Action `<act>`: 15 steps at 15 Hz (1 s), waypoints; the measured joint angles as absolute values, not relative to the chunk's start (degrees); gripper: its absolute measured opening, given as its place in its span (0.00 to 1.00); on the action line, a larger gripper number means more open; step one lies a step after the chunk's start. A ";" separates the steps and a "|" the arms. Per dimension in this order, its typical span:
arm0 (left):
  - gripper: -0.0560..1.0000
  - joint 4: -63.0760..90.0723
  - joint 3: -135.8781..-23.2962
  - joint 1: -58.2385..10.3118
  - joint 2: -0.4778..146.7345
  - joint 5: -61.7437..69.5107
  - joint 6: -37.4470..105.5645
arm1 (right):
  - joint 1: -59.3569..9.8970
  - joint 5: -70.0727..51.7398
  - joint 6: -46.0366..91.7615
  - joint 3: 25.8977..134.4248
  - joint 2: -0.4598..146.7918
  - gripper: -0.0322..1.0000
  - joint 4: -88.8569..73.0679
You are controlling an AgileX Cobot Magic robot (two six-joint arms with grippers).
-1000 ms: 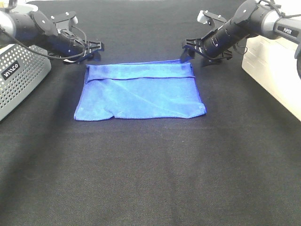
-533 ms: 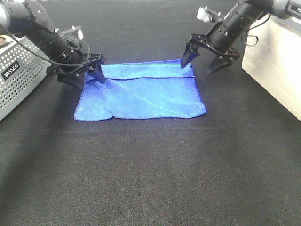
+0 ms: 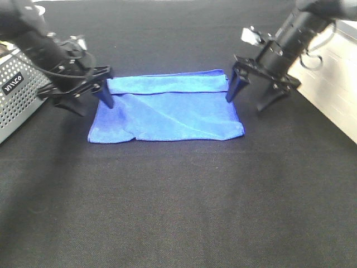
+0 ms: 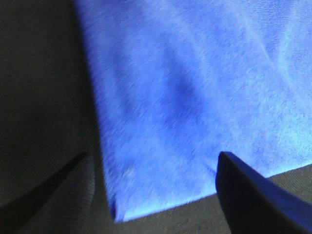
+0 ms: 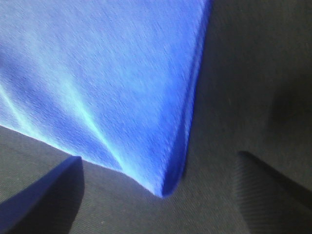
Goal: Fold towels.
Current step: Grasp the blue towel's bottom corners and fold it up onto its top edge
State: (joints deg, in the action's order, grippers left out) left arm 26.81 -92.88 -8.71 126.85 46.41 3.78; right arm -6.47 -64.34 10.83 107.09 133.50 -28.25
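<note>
The blue towel (image 3: 167,109) lies on the black table (image 3: 178,212) in the upper middle of the high view, its far strip folded over, while the left pincer (image 3: 93,108) and the right pincer (image 3: 245,105) stand spread wide astride its upper-left and upper-right edges.

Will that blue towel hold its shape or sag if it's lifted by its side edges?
Probably sags: the blue towel lies limp, creased, its far strip folded over. Likely light, lying thin and flat on the black cloth.
</note>
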 joint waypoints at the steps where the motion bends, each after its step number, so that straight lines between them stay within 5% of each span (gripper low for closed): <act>1: 0.69 26.47 -87.89 -8.71 124.27 42.63 2.92 | -6.19 -60.96 11.57 102.22 131.61 0.79 -28.42; 4: 0.69 26.41 -78.27 -8.71 122.73 34.21 1.38 | -5.96 -55.98 14.95 94.94 129.72 0.79 -28.71; 11: 0.69 37.59 -78.38 -9.00 126.28 30.77 7.45 | -5.96 -53.34 18.39 94.25 132.87 0.78 -34.84; 13: 0.66 41.14 -79.58 -10.26 127.43 30.08 10.77 | -6.30 -53.17 21.03 94.25 133.90 0.71 -40.05; 15: 0.44 41.71 -80.73 -10.54 128.46 30.19 11.29 | -6.88 -52.31 21.26 94.25 134.76 0.48 -40.85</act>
State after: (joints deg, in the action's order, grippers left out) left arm 41.71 -80.73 -10.54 128.46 30.19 11.29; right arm -6.88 -52.31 21.26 94.25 134.76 -40.85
